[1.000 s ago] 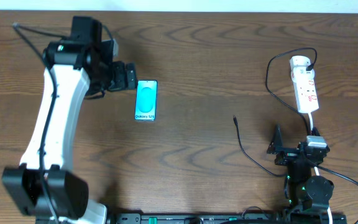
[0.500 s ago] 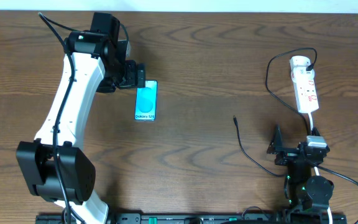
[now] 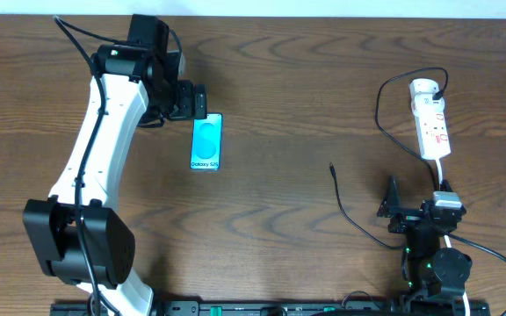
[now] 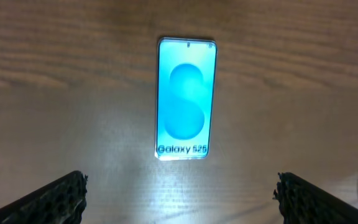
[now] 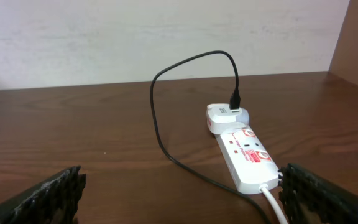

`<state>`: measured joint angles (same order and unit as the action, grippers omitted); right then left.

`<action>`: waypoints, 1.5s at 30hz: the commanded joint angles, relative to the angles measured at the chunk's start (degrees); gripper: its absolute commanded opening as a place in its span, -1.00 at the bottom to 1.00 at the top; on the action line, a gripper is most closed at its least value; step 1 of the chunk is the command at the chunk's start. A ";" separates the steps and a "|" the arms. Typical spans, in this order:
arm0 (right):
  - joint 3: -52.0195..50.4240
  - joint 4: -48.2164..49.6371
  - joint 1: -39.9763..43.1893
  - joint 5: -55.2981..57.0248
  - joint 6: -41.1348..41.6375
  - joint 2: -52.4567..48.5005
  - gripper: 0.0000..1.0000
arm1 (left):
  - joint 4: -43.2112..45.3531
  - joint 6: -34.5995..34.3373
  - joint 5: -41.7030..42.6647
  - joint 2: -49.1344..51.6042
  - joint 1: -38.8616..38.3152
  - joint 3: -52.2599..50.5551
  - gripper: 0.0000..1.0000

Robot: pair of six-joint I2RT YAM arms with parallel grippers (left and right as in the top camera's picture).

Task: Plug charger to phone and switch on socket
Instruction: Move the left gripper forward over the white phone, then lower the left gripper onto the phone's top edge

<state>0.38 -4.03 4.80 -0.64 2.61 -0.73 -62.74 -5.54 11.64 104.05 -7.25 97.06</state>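
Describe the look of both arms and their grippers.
Left arm: white shell links, black joints, and a thin black cable running along it. Right arm: black, with small green lights. Left gripper and right gripper: black, with ribbed fingers.

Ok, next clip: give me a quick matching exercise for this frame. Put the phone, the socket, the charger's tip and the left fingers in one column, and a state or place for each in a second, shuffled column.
Things:
1. phone
2. socket
3. charger tip
4. left fingers

States or places:
A. white with red markings, on the right in the overhead view
B. lying loose, plugged into nothing, between phone and socket
C. spread wide, holding nothing
D. flat, teal screen facing up

Pairs: 1-D, 2-A, 3-B, 4-C
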 commanded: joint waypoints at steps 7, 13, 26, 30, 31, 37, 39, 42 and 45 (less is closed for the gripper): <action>-0.07 -0.26 0.26 -0.35 0.74 0.24 0.98 | 3.45 0.52 -0.74 0.13 -0.46 -3.48 0.96; -0.07 -0.26 0.26 -0.35 0.74 0.24 0.99 | 8.39 0.50 -0.72 0.13 -0.50 -8.00 0.96; -0.07 -0.26 0.26 -0.35 0.74 0.24 0.99 | 11.47 0.46 -2.01 4.63 -0.96 -12.48 0.96; -0.07 -0.26 0.26 -0.35 0.72 0.24 0.98 | 11.50 -0.72 -5.33 8.28 -2.71 -12.48 0.96; -0.07 -0.26 0.24 -0.35 0.74 0.24 0.99 | 11.67 -0.76 -5.33 8.90 -3.21 -12.48 0.96; -0.07 -0.26 0.26 -0.35 0.74 0.24 0.98 | 12.87 -2.27 -11.45 9.94 -6.23 -12.44 0.96; -0.07 -0.26 0.26 -0.35 0.74 0.24 0.99 | 13.00 -2.29 -12.37 9.94 -6.69 -12.44 0.96; -0.07 -0.26 0.26 -0.35 0.74 0.24 0.98 | 13.29 -2.80 -12.33 9.94 -6.71 -12.44 0.96; -0.07 -0.26 0.26 -0.35 0.74 0.24 0.99 | 13.81 -3.98 -12.33 9.99 -6.71 -12.46 0.96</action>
<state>0.38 -4.05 4.80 -0.67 2.61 -0.73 -49.15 -7.79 1.08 114.32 -14.15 84.77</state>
